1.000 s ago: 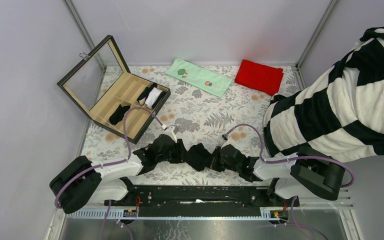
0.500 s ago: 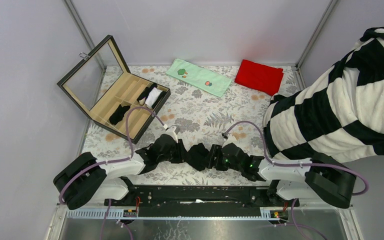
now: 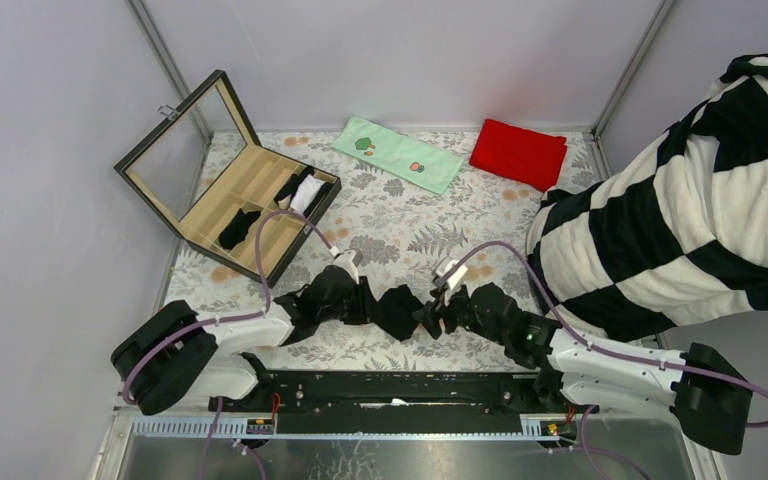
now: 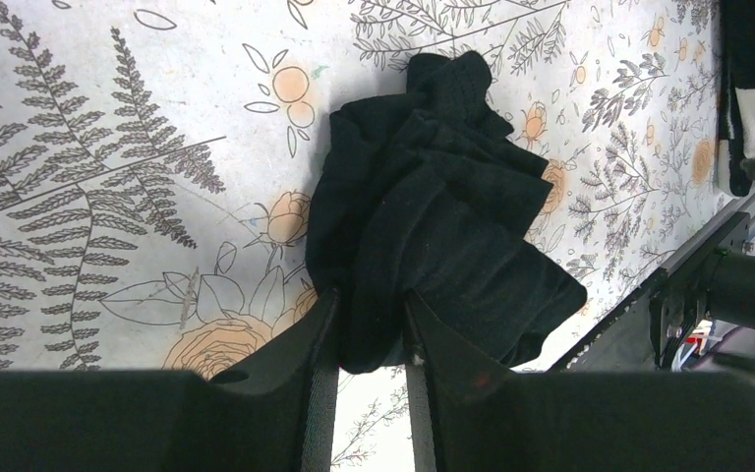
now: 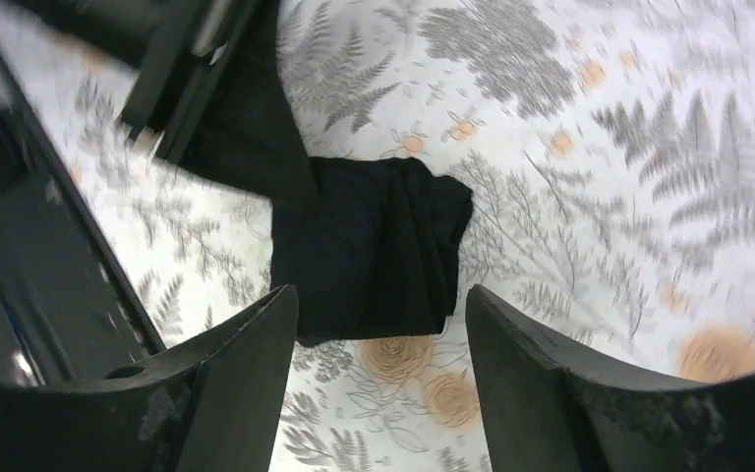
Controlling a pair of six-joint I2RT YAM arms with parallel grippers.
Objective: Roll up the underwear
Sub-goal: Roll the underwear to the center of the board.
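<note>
Left pincer (image 4: 369,303) pinches crumpled black underwear (image 4: 433,211).

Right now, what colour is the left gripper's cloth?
Plain black underwear; left wrist view shows it best.

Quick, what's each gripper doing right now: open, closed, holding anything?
Left gripper: closed, pinching the underwear.
Right gripper: open, holding nothing.

The right pincer (image 5: 378,307) has been opened off the crumpled black soft cloth garment (image 3: 397,311) at lower centre and drawn back, and its bulky black elbow housing (image 3: 712,408) has been swung toward the lower right corner. The left pincer (image 4: 369,307) has been narrowed onto the garment.
</note>
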